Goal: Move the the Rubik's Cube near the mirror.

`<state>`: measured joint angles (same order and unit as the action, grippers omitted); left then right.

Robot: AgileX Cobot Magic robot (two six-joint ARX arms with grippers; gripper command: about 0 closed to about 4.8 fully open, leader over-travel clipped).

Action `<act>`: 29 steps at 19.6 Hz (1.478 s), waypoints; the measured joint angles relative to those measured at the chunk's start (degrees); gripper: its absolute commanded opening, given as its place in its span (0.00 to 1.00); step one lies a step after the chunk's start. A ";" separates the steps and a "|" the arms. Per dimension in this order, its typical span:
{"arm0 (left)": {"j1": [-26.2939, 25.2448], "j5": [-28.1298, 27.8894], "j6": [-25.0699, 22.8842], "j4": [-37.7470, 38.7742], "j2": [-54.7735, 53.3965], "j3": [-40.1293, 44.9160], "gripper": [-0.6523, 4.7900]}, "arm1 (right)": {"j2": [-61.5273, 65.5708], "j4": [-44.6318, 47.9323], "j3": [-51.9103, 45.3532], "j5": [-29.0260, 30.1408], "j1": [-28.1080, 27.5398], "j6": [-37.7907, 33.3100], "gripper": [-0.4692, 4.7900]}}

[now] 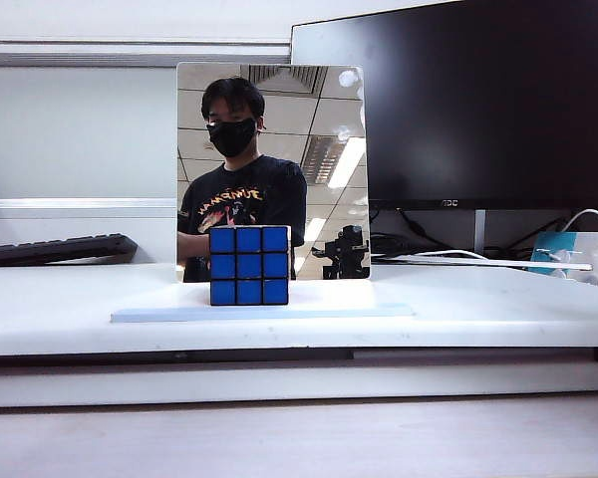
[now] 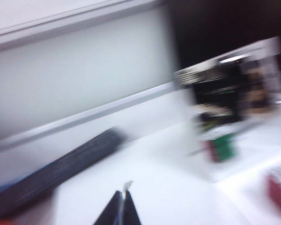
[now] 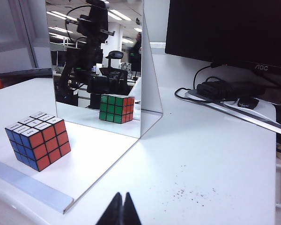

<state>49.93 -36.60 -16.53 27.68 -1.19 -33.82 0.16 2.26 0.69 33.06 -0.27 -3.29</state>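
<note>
The Rubik's Cube (image 1: pixel 249 265) is sitting on the pale base just in front of the mirror (image 1: pixel 271 149), blue face toward the near edge of the table (image 1: pixel 60 309). Neither arm is showing in the exterior view. The left gripper (image 2: pixel 123 208) is hanging clenched and empty over the table's left side, near a keyboard (image 1: pixel 55 249); the right gripper (image 3: pixel 122 209) is hovering clenched and empty to the right. The placement is looking finished; only parking the arms appears left.
</note>
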 measured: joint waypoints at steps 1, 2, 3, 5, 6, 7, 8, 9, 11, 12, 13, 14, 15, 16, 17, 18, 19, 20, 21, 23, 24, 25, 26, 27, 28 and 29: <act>-5.68 2.43 1.99 -0.02 -0.24 0.39 0.11 | 0.00 0.00 0.00 0.00 0.00 0.00 0.09; -12.22 5.88 4.39 -0.02 -0.07 1.20 0.11 | 0.00 0.00 0.00 0.00 0.00 0.00 0.09; -18.80 10.14 6.12 0.04 0.33 2.27 0.11 | 0.00 0.00 0.00 -0.02 0.00 0.00 0.09; -31.54 19.93 7.21 -1.79 0.46 4.92 0.11 | 0.00 0.00 0.00 0.00 -0.02 0.00 0.09; -36.98 24.20 7.30 -3.32 0.44 6.60 0.11 | 0.00 0.00 0.00 0.00 -0.02 0.00 0.09; -42.97 29.46 7.50 -5.62 0.44 8.98 0.11 | 0.00 0.00 0.00 0.00 -0.02 0.00 0.09; -46.84 32.76 8.13 -6.82 0.42 10.60 0.11 | 0.00 0.00 0.00 0.00 -0.02 0.00 0.09; -50.10 35.26 9.79 -8.22 0.42 12.20 0.11 | 0.00 0.00 0.00 0.00 -0.02 0.00 0.09; -54.51 36.44 13.29 -10.64 0.46 16.00 0.11 | 0.00 0.00 0.00 -0.02 -0.02 0.00 0.09; -55.21 36.72 13.79 -11.37 0.50 18.23 0.11 | 0.00 0.00 0.00 0.00 -0.02 0.00 0.09; -55.25 36.83 14.03 -12.28 0.50 20.31 0.11 | 0.00 0.00 0.00 -0.02 -0.02 0.00 0.09; -55.28 36.96 14.29 -13.51 0.63 22.38 0.11 | 0.00 -0.02 0.00 0.00 -0.02 0.00 0.09; -55.25 37.75 14.49 -16.13 0.98 24.33 0.11 | 0.00 0.00 0.00 0.00 -0.02 0.00 0.09; -55.25 39.28 14.69 -19.39 1.01 26.67 0.11 | 0.00 0.00 0.00 0.00 -0.02 0.00 0.09; -55.25 40.13 14.95 -21.27 1.01 28.41 0.11 | 0.00 -0.02 0.00 0.00 -0.02 0.00 0.09; -55.23 40.44 15.39 -22.34 0.98 29.66 0.11 | 0.00 0.00 0.00 -0.02 -0.02 0.00 0.09; -55.23 40.48 16.09 -23.06 0.98 30.64 0.11 | 0.00 0.00 0.00 0.00 -0.02 0.00 0.09; -55.25 40.50 16.66 -25.18 0.98 32.04 0.11 | 0.00 0.00 0.00 0.00 -0.02 0.00 0.09; -55.23 40.54 16.94 -27.12 0.98 33.18 0.11 | 0.00 0.00 0.00 0.00 -0.02 0.00 0.09; -55.23 40.54 17.33 -28.30 1.01 33.35 0.11 | 0.00 0.00 0.00 0.00 -0.02 -0.02 0.09; -55.23 40.50 17.31 -28.83 1.01 33.35 0.11 | 0.00 0.00 0.00 0.00 -0.02 -0.02 0.09; -55.23 40.46 17.27 -28.87 1.01 33.35 0.11 | 0.00 0.00 0.00 0.00 -0.02 -0.02 0.09; -55.25 40.46 17.27 -28.87 1.01 33.35 0.11 | 0.00 0.00 0.00 0.00 -0.02 -0.02 0.09; -55.25 40.44 17.27 -28.87 1.01 33.35 0.11 | 0.00 0.00 0.00 0.00 -0.02 -0.02 0.09; -55.23 40.46 17.29 -28.89 1.01 33.35 0.11 | 0.00 0.00 0.00 0.00 -0.02 -0.02 0.09; -55.23 40.46 17.29 -29.03 1.01 33.35 0.11 | 0.00 0.00 0.00 0.00 -0.02 -0.02 0.09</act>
<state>-5.30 3.86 0.75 -1.34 -0.19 -0.47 0.16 2.26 0.69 33.06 -0.30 -3.31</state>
